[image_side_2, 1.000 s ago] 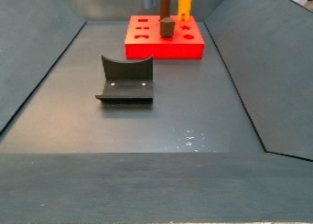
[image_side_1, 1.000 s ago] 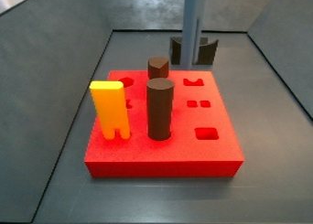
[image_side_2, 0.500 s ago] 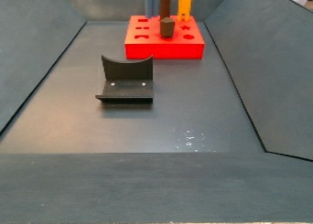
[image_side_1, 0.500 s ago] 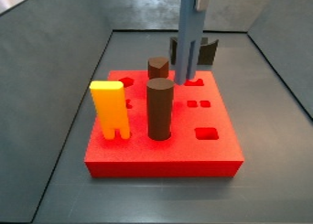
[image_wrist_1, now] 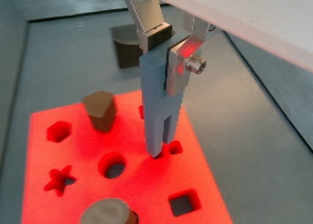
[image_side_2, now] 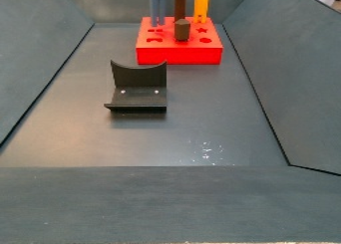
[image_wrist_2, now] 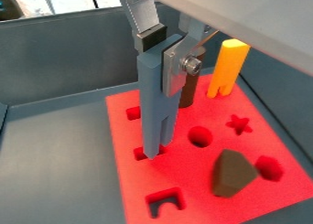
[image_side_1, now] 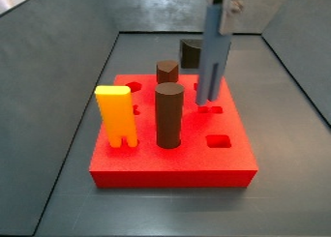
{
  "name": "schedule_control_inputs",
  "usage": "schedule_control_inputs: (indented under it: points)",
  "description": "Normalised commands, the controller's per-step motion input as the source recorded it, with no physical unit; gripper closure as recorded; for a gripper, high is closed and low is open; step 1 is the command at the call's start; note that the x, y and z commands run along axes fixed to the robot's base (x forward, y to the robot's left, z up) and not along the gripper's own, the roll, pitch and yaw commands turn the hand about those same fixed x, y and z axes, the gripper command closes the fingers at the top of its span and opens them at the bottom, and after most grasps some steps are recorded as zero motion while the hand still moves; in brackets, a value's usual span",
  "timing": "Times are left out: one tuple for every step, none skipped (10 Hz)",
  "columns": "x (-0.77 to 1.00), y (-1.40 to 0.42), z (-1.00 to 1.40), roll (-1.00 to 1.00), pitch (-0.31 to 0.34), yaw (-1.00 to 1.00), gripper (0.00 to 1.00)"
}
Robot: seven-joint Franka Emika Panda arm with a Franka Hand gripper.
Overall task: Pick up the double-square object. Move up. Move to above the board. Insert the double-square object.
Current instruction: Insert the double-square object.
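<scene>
Double-square object (image_wrist_1: 160, 100) hangs upright in the hand (image_wrist_1: 166, 47), clamped near its top between the two silver fingers (image_wrist_1: 188, 57), with its legs down at the board (image_wrist_1: 73, 159); in both wrist views the leg tips sit at the small paired square holes (image_wrist_2: 145, 155), so I judge the insertion step is in hand and only just begun; in a side view the bar (image_side_1: 214, 67) stands tall over the red slab (image_side_1: 175, 168), most of its length above the surface.

Next move, as I read it, calls for a straight descent with the bar kept plumb and each leg square to its own hole; a slight twist or lean could catch an edge; release should wait until the bar is seated.

Whether the legs are already inside the holes or merely resting on the rim cannot be told; the bar itself covers them in the wrist views; in the far side view the board (image_side_2: 180, 49) is small and distant, the pieces on it hard to separate; the hand's body is cut off at the frame edge in both wrist views.
</scene>
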Motion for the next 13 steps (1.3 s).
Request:
schedule_control_inputs:
  points:
    - [0.01,-0.06,-0.21,-0.01,0.000,-1.00,1.00]
    - [0.01,-0.05,-0.21,0.00,0.000,-1.00,1.00]
    - [0.00,-0.03,-0.21,0.00,0.000,-1.00,1.00]
    - [0.00,0.00,0.00,0.00,0.000,-1.00,1.00]
    - [-0.04,-0.08,0.09,0.08,0.100,-0.89,1.00]
    - [0.00,-0.08,0.04,0.02,0.060,-0.48,1.00]
    - [0.26,-0.11,-0.03,0.04,0.104,-0.41,1.00]
    - [0.12,0.00,-0.08,0.04,0.046,-0.36,1.00]
    - [0.08,0.08,-0.13,0.15,0.060,-0.15,1.00]
    - [0.12,0.07,-0.10,0.14,0.059,-0.19,1.00]
    - [0.00,0.01,-0.07,0.16,0.073,-0.13,1.00]
    - [-0.09,0.00,-0.10,0.16,0.057,-0.05,1.00]
    - [-0.17,0.00,-0.17,0.17,0.047,-0.05,1.00]
